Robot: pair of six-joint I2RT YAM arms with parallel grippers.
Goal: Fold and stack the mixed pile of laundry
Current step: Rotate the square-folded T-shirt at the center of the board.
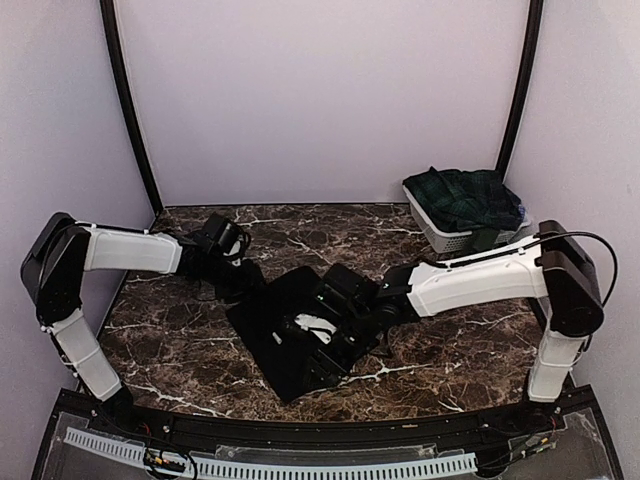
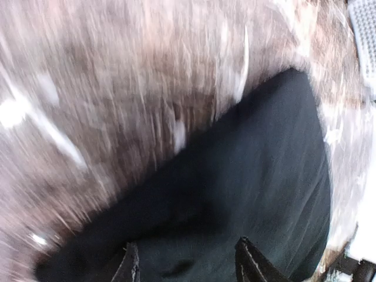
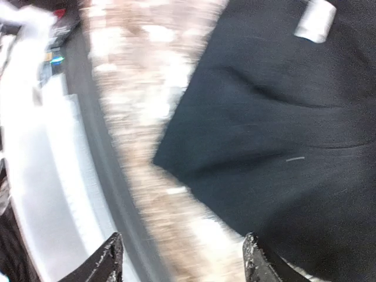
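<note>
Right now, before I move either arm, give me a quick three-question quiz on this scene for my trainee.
1. True or false: the tartan skirt lies in the white basket at the table's far right.
2. What lies spread at the middle of the marble table? A) black cloth B) white towel C) red shirt
3. Fill in: the left tool and the right tool both have jaws standing ____.
Key: 1 true; 2 A; 3 open.
</note>
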